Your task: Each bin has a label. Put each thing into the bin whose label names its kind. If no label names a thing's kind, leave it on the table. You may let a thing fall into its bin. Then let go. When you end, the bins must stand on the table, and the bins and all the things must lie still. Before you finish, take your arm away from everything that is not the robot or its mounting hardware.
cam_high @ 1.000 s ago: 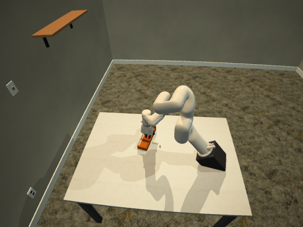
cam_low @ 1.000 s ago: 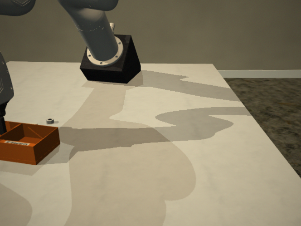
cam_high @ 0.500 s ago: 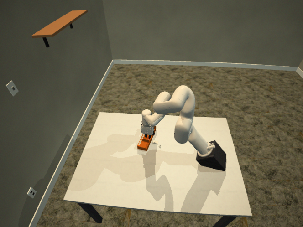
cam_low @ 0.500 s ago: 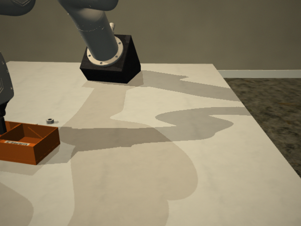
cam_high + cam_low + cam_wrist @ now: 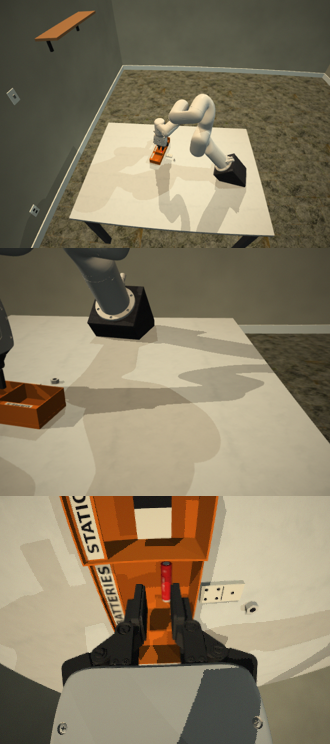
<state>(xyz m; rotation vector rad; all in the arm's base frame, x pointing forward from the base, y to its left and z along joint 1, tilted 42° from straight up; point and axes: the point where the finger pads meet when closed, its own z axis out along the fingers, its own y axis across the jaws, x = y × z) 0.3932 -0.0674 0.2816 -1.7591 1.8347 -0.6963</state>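
Observation:
A row of joined orange bins (image 5: 156, 159) (image 5: 34, 413) stands on the white table (image 5: 133, 186). In the wrist view one bin is labelled BATTERIES (image 5: 115, 596) and the one beyond it STATIONERY (image 5: 83, 508). My gripper (image 5: 158, 596) (image 5: 160, 147) hangs over the batteries bin with its fingers parted. A red battery (image 5: 165, 578) shows between the fingertips, with a gap to the left finger. The stationery bin holds a black and cream block (image 5: 153, 518). A white domino (image 5: 222, 592) (image 5: 169, 155) and a small grey nut (image 5: 250, 607) (image 5: 174, 159) (image 5: 54, 380) lie on the table right of the bins.
The arm's black base (image 5: 230, 173) (image 5: 122, 319) stands on the table's right part. The end bin in the exterior view is empty and bears a label (image 5: 18, 405) too small to read surely.

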